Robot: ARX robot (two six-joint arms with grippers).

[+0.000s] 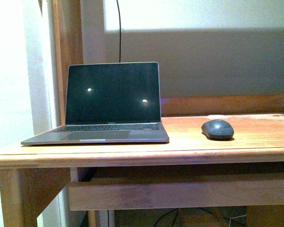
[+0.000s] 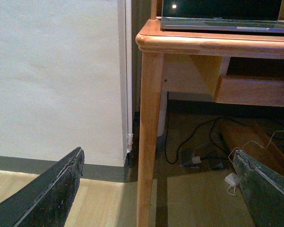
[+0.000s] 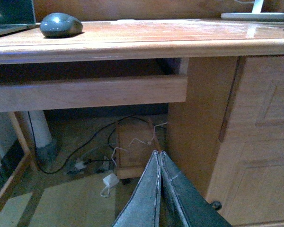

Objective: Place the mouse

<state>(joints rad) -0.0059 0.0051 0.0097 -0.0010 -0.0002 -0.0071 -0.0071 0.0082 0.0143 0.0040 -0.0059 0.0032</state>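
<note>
The dark grey mouse (image 1: pixel 217 129) lies on the wooden desk (image 1: pixel 255 142), to the right of the open laptop (image 1: pixel 109 101). It also shows in the right wrist view (image 3: pixel 61 24) on the desk top. Neither gripper appears in the front view. My left gripper (image 2: pixel 156 163) is open and empty, held low below the desk's left front corner, its dark fingers (image 2: pixel 57 189) spread wide. My right gripper (image 3: pixel 159 153) is shut and empty, held low in front of the desk, well below the mouse.
The desk leg (image 2: pixel 149 137) stands between my left fingers, with a white wall (image 2: pixel 52 71) beside it. Cables and a white adapter (image 2: pixel 232 179) lie on the floor under the desk. A drawer front (image 3: pixel 85 92) and cabinet door (image 3: pixel 260 137) face my right gripper.
</note>
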